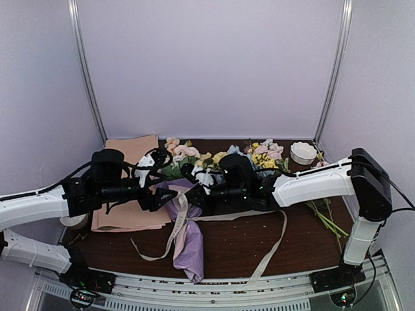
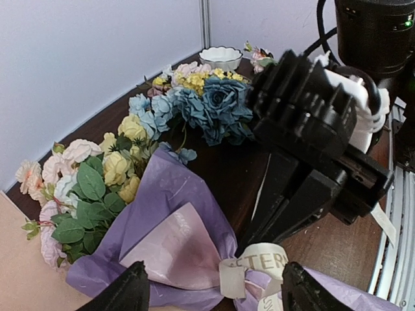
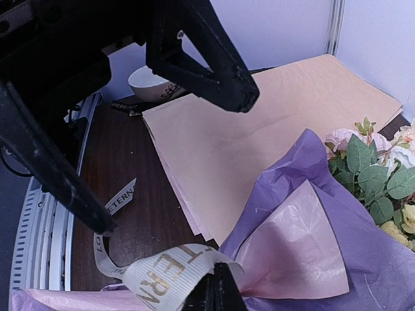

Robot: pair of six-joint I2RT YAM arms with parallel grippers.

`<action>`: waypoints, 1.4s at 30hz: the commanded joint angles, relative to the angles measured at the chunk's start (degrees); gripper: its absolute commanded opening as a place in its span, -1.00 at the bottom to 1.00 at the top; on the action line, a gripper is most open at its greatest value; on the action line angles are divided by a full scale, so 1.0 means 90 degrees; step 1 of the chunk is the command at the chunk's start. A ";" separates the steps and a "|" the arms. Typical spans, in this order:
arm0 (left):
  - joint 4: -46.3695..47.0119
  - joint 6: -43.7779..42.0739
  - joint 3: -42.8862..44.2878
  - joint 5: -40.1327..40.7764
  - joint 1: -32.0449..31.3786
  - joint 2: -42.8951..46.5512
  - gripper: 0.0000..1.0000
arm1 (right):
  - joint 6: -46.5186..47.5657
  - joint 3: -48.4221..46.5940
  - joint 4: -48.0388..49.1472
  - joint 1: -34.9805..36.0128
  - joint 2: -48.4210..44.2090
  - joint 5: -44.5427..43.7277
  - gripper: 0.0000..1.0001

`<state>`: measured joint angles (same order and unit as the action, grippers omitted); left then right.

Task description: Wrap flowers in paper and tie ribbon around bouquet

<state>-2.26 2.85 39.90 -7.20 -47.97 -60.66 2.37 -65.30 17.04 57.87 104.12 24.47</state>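
The bouquet (image 1: 186,223) lies mid-table, a cone of lilac paper (image 2: 162,214) with a pale pink face. Its flowers (image 2: 97,175), pink roses and yellow blooms among green leaves, point to the back. The cream lettered ribbon (image 2: 266,259) circles the cone's neck, and its tails (image 1: 272,243) trail to the front. My right gripper (image 3: 217,291) is shut on a loop of the ribbon (image 3: 168,272) at the neck. My left gripper (image 2: 217,295) stands open, one finger on each side of the neck, touching nothing. In the top view they face each other, left gripper (image 1: 155,194) and right gripper (image 1: 194,188).
Tan-peach paper sheets (image 1: 130,188) lie under the left arm and beside the bouquet. A loose bunch with blue hydrangeas (image 2: 207,110) and a small white bowl (image 1: 303,152) sit at the back. Green stems (image 1: 327,220) lie at the right. A second white bowl (image 3: 146,81) stands at the left.
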 commanded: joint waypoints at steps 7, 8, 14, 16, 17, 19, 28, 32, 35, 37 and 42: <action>-0.0108 -0.0113 0.0392 -0.1754 0.0261 -0.1049 0.39 | 0.0193 -0.0129 -0.0181 -0.0022 -0.0280 -0.0056 -1.00; -0.0046 -0.0119 0.0383 -0.1712 0.0261 -0.1061 0.36 | 0.0195 -0.0131 -0.0186 -0.0015 -0.0279 -0.0069 -1.00; 0.0319 -0.0114 0.0215 -0.1145 0.0271 -0.0885 -0.06 | 0.0196 -0.0118 -0.0184 -0.0023 -0.0309 -0.0034 -1.00; 0.0507 -0.0161 0.0114 -0.1170 0.0271 -0.0812 -0.06 | 0.0213 -0.0113 -0.0190 -0.0017 -0.0317 -0.0043 -1.00; 0.0513 -0.0200 0.0105 -0.1157 0.0268 -0.0813 -0.05 | 0.0221 -0.0107 -0.0193 -0.0018 -0.0323 -0.0047 -1.00; 0.0414 -0.0267 0.0138 -0.1017 0.0270 -0.0871 -0.01 | 0.0232 -0.0096 -0.0194 -0.0017 -0.0328 -0.0029 -1.00; 0.0381 -0.0358 0.0253 -0.1146 0.0271 -0.1065 -1.00 | 0.0293 -0.0083 -0.0293 -0.0017 -0.0374 -0.0008 -1.00; 0.0590 -0.0236 0.0092 -0.1251 0.0271 -0.0994 -1.00 | 0.0328 -0.0078 -0.0555 -0.0032 -0.0462 -0.0336 -0.79; 0.0716 -0.0109 -0.0050 -0.1053 0.0270 -0.0910 -1.00 | 0.0380 -0.0111 -0.1220 -0.0037 -0.0712 -0.0978 -0.48; 0.0842 0.0022 -0.0179 -0.0884 0.0271 -0.0856 -1.00 | 0.0314 -0.0143 -0.1966 -0.0043 -0.0984 -0.1609 -0.36; 0.1195 0.0298 -0.0522 -0.0613 0.0235 -0.0747 -1.00 | -0.0885 0.0262 -0.4337 -0.0052 -0.1842 -0.3633 -0.19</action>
<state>2.74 2.92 37.41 -15.40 -45.80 -69.19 2.98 -65.30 -3.42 57.78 94.26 9.04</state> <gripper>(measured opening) 0.013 0.379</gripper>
